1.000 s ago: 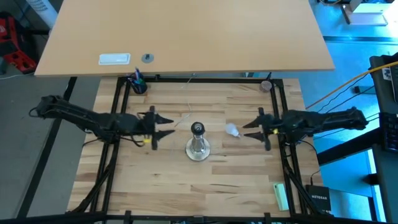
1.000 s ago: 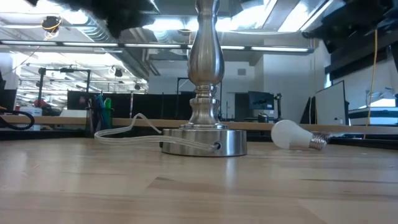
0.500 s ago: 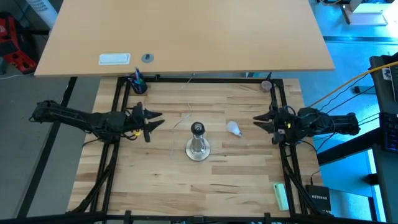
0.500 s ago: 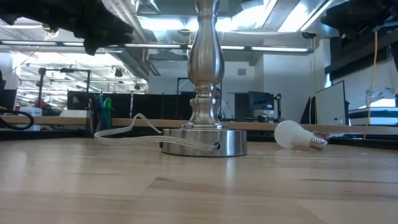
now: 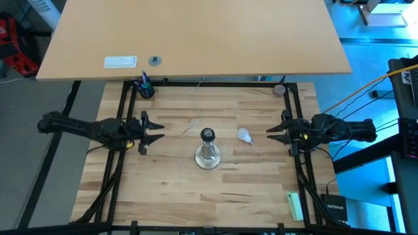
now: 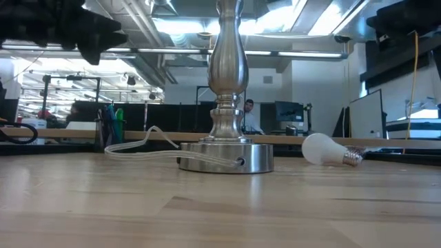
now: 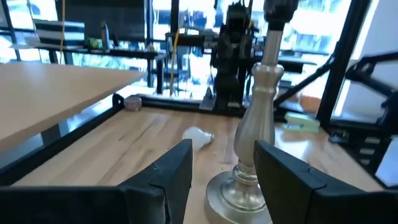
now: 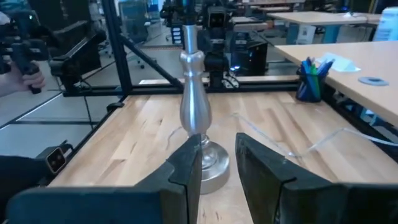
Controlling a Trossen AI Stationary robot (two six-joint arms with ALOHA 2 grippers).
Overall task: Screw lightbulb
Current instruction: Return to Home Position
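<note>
Left gripper: our left gripper (image 5: 151, 130) hangs over the left side of the table, fingers apart with nothing between them; in its wrist view the gap frames the lamp.
Right gripper: our right gripper (image 5: 274, 132) sits at the right side, its two fingers also parted and empty, pointing toward the middle.
Lamp: the brushed silver metal lamp stand with a round base (image 5: 207, 149) stands upright at the centre of the pale wooden table (image 5: 228, 202), between our two grippers; its socket at the top shows bare from above.
Bulb: the white frosted lightbulb with a metal screw cap (image 5: 244, 136) lies on its side on the wood, just right of the stand and apart from it, nearer our right gripper.
Cord: a clear cable (image 6: 141, 146) trails from the base.
Progress: we judge the bulb is not in the socket; picking it up, seating and turning it all remain.
</note>
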